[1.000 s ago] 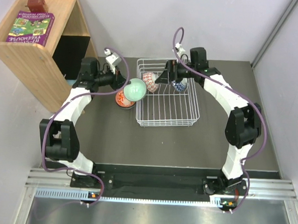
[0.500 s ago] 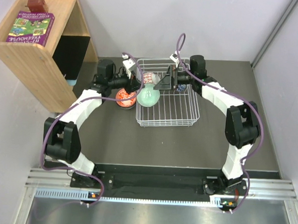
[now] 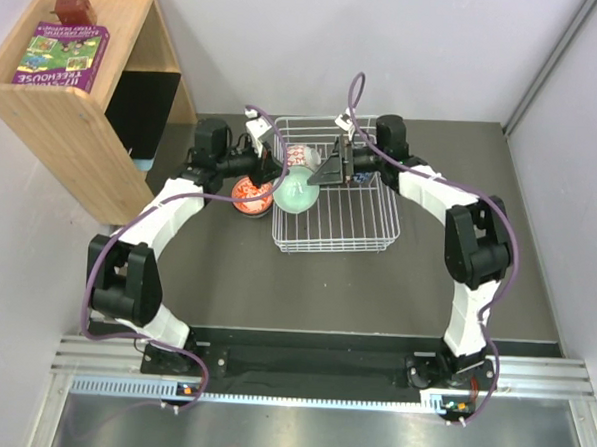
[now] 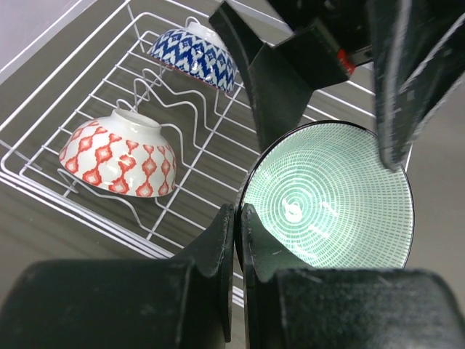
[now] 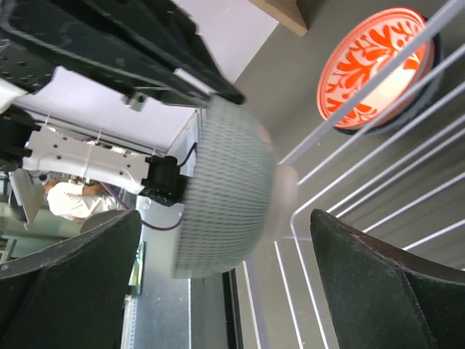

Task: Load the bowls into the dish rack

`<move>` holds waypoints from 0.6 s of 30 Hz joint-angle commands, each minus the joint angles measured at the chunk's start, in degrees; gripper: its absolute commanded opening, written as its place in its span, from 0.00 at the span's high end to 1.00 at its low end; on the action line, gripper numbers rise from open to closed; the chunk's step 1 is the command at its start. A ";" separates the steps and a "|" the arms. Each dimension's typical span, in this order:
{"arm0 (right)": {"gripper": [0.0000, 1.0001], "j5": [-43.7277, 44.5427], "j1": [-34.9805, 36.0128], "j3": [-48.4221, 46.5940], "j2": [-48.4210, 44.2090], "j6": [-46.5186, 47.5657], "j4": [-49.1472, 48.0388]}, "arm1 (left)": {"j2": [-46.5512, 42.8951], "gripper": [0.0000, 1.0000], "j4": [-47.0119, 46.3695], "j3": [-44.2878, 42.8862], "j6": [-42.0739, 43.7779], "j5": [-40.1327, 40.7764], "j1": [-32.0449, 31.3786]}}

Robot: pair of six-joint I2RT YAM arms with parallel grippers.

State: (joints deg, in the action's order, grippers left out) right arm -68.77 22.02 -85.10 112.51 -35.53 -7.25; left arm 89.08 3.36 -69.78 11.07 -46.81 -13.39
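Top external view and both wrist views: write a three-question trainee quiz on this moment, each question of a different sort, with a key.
1. True or false: the left gripper is shut on the rim of the pale green bowl.
2. How many bowls rest inside the dish rack? A. none B. two C. four
3. Where does the orange-red bowl sit?
Key: 1. True. 2. B: the red-and-white patterned bowl and a blue-and-white patterned bowl. 3. On the table, outside the dish rack, by its left side.
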 commanded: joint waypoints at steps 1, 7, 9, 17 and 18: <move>0.01 0.92 0.39 -1.11 2.10 3.00 0.12 | -4.26 1.00 -1.77 -3.00 -0.35 -2.67 0.03; 0.03 0.13 0.74 -1.82 3.42 3.45 1.09 | -4.79 1.00 -1.51 -3.08 -0.44 -2.33 -0.32; 0.04 -0.92 1.00 -1.82 3.25 3.27 0.83 | -4.53 1.00 -1.42 -3.43 -0.52 -2.41 -0.41; 0.09 -6.19 3.38 -1.47 3.15 0.73 -2.07 | -4.00 1.00 -1.24 -4.05 -0.09 -2.32 -0.85; 0.09 -6.46 3.64 -1.39 3.33 0.46 -2.94 | -4.09 1.00 -1.16 -3.79 0.00 -2.24 -0.85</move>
State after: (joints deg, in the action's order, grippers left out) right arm -71.33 23.73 -85.17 115.68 -34.54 -6.09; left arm 87.88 5.23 -70.41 11.27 -46.65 -13.89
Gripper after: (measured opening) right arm 0.921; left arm 0.081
